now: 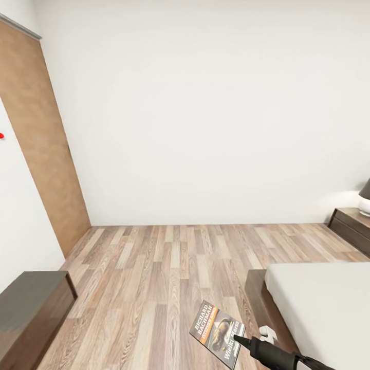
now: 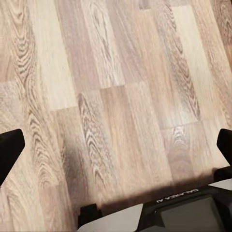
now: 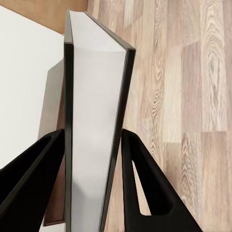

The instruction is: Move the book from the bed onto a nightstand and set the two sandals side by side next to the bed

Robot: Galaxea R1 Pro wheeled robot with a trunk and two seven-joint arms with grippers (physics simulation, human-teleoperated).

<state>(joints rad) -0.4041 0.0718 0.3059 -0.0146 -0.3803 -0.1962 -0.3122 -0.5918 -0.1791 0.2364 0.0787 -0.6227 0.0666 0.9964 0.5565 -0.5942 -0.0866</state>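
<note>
The right gripper (image 3: 94, 145) is holding the book (image 1: 218, 333) out over the wood-plank floor (image 1: 169, 272), just off the foot corner of the bed (image 1: 324, 303). Its jaws are clamped on the paperback, one black finger (image 3: 34, 179) pressing each cover, so that in the right wrist view the white page edges (image 3: 94, 111) are standing up between them. From the head view the book is tilting with its cover up, the white "RICHARD BACHMAN" lettering and the orange band facing the ceiling, and the black finger is gripping it at its lower right corner.

The bed is sitting at the right, its pale mattress lying on a dark brown frame (image 1: 257, 298). Beyond it, against the far white wall (image 1: 205, 103), a nightstand (image 1: 352, 226) is standing well apart from the book, with the white base of a lamp (image 1: 365, 203) resting on top. At the left, a dark low cabinet (image 1: 33, 313) is sitting near the wall, and a tall brown wood panel (image 1: 43, 149) is rising behind it.

The left gripper (image 2: 116, 150) is hanging over bare planks; its two dark fingertips (image 2: 9, 150) are showing far apart at either edge of the left wrist view, so the jaws are spread wide with nothing between them. A grey part of the robot's body (image 2: 183, 212) is showing beneath.
</note>
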